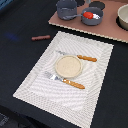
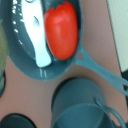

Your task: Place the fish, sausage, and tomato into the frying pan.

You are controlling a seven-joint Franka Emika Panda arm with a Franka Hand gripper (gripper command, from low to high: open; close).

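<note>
The frying pan (image 1: 93, 20) stands on a pinkish board at the back of the exterior view, its thin handle pointing toward the grey pot. The red tomato (image 1: 88, 15) and the white fish (image 1: 96, 18) lie inside it, side by side. The wrist view looks straight down on the pan (image 2: 22, 62), with the tomato (image 2: 62, 31) next to the fish (image 2: 40, 42) and the handle (image 2: 102, 74) running off beside the pot. The reddish-brown sausage (image 1: 41, 37) lies on the dark table toward the exterior view's left, beside the placemat. A bit of the gripper shows at the edge of either view.
A grey pot (image 1: 66, 8) (image 2: 82, 105) stands close to the pan. A beige bowl (image 1: 123, 17) sits at the board's far right. A striped placemat (image 1: 35, 80) holds a tan plate (image 1: 67, 65), an orange-handled knife (image 1: 86, 58) and fork (image 1: 72, 83).
</note>
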